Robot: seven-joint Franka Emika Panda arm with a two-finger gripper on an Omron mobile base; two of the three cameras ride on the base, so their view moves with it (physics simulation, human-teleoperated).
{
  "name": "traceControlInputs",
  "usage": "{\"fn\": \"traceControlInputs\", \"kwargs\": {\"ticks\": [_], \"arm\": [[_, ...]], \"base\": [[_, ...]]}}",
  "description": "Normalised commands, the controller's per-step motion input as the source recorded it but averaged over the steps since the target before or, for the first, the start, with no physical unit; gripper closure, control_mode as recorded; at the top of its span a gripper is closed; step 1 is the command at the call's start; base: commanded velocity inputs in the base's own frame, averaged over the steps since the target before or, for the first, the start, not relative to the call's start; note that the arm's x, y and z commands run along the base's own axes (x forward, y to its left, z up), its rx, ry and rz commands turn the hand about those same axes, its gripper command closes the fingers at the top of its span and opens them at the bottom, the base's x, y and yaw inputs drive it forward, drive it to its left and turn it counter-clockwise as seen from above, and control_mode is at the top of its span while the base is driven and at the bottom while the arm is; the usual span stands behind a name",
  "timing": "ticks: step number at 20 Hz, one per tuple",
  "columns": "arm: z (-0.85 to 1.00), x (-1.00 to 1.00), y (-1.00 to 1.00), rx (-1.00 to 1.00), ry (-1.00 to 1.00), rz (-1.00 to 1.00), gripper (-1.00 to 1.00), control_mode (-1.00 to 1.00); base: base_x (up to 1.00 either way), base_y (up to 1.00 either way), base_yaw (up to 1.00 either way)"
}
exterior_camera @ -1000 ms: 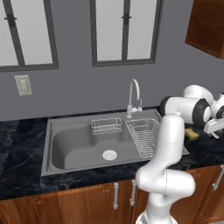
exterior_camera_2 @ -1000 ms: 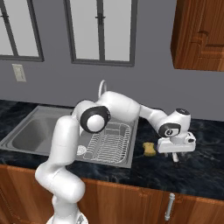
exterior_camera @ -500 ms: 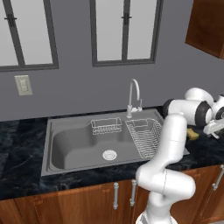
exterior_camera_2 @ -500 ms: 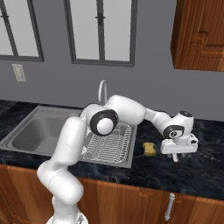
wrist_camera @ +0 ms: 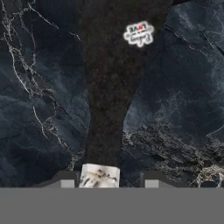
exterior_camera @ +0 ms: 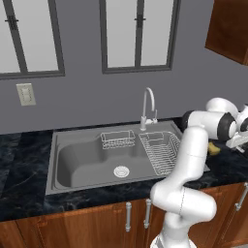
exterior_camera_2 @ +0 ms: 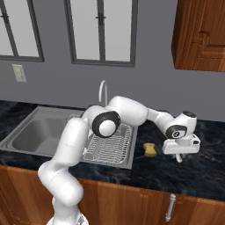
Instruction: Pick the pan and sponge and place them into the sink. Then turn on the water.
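around pan handle, end effector narrower

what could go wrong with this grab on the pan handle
The end effector straddles only the pale tip of the pan handle, so the pan may tilt or slip out when lifted. The sponge lies close by on the counter; a swinging pan might knock it on the way to the sink.

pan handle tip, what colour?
Pale whitish with dark speckles; the rest of the pan handle is black. Shows best in the hand view, between the claw tips.
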Motion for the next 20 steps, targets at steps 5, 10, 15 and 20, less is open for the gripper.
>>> {"fn": "traceControlInputs", "kwargs": {"ticks": [5, 10, 15, 20], "arm": [[0.2, -0.55, 0.44, -0.03, 0.02, -0.01, 1.0, -1.0], [0.75, -1.0, 0.42, 0.0, -0.01, 0.0, 1.0, -1.0], [0.9, -1.0, 0.49, 0.0, -0.09, 0.07, 1.0, -1.0], [0.83, -1.0, 0.76, 0.0, -0.16, 0.08, 1.0, -1.0]], "base": [[0.0, 0.0, 0.0], [0.0, 0.0, 0.0], [0.0, 0.0, 0.0], [0.0, 0.0, 0.0]]}}
